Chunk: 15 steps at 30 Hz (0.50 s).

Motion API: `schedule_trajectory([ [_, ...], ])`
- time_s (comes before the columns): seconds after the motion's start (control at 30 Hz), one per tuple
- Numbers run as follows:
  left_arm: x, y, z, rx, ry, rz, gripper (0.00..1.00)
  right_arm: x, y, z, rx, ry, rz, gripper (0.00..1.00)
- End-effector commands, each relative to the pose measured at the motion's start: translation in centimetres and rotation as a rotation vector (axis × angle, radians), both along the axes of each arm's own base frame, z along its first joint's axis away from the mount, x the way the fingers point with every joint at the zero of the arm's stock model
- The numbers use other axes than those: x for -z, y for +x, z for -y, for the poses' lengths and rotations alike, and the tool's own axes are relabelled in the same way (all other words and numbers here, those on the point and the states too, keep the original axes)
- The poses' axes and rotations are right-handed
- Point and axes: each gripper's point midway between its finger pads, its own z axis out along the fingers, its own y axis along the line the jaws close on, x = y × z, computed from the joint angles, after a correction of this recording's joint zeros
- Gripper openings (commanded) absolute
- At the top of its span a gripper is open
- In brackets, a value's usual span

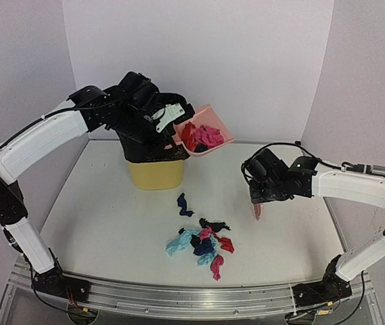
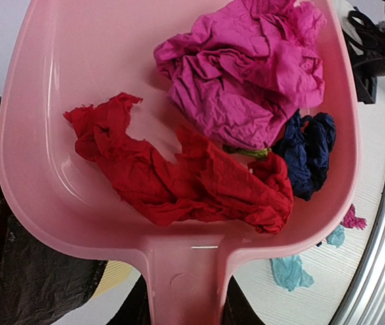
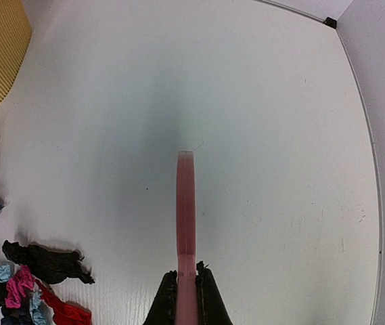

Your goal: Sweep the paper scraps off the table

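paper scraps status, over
Left gripper shut on dustpan, loaded, raised beside bin. Right gripper shut on brush. Paper scraps piled on table, nothing blocking.

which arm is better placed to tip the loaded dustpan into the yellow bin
Left. The left gripper holds the dustpan, scraps inside, raised beside the bin. The right gripper holds the brush, off near the loose scraps on the table.
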Motion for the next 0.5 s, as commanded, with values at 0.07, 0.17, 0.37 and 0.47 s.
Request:
schedule_trajectory([
  [0.07,-2.8,3.2,-1.6,-0.063,-0.054,0.025,0.00,-0.7,-0.5,0.5,-0.002,0.024,0.006,0.00],
  [0.17,-4.3,5.2,-3.2,-0.124,-0.090,0.041,0.00,-0.9,-0.6,0.6,-0.003,0.026,0.009,0.00],
  [0.37,-7.4,7.2,-5.5,-0.206,-0.116,0.128,0.00,-0.8,-0.7,0.6,-0.008,0.026,0.004,0.00],
  [0.47,-8.1,9.4,-8.2,-0.319,-0.083,0.179,0.00,-0.7,-0.7,0.7,-0.009,0.023,0.001,0.00],
])
